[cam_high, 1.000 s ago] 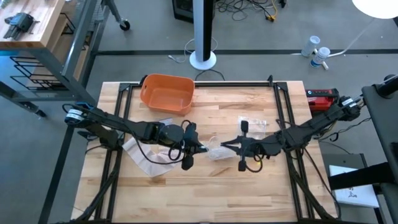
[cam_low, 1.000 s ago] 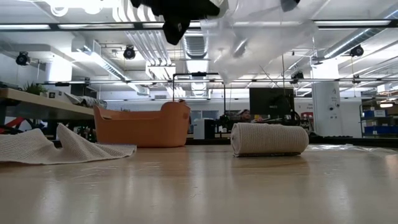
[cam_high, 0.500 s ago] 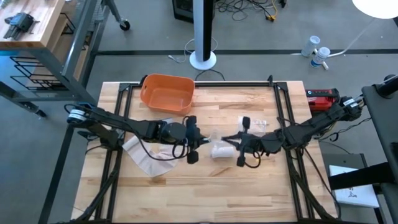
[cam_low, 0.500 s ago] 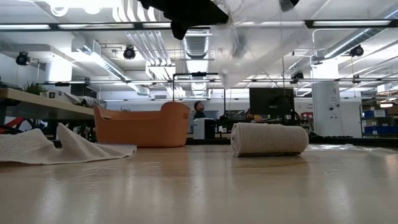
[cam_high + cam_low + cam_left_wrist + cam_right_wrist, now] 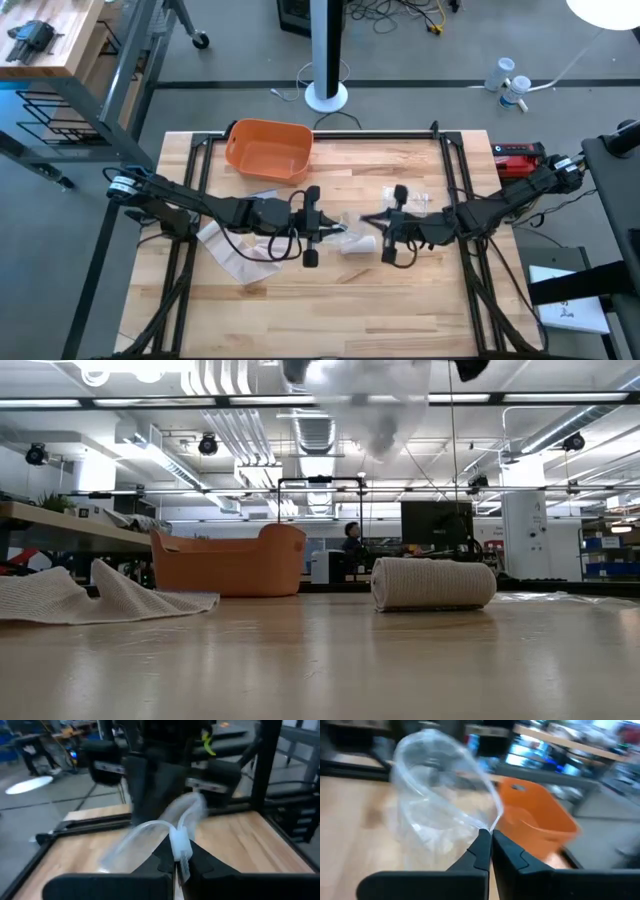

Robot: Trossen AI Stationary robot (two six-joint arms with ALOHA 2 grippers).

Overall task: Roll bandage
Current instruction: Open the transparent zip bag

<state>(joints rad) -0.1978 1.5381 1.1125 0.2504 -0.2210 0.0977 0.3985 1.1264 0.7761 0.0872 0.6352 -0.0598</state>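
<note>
L hand (image 5: 322, 228) and R hand (image 5: 378, 221) face each other mid-surface, each pinched closed on one edge of a clear plastic bag (image 5: 345, 222) held up between them; rolled bandage (image 5: 433, 583) lies on wooden surface (image 5: 380, 300) just under the bag. Unrolled bandage strip (image 5: 232, 250) lies rumpled by L arm; orange bin (image 5: 267, 151) sits at far edge.

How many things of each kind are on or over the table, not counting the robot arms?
Orange bin: 1
Rolled bandage: 1
Unrolled bandage: 1
Clear plastic bag, held over the table by the left gripper and right gripper: 1
Plastic wrapper lying on the table: 1
Total: 5
</note>
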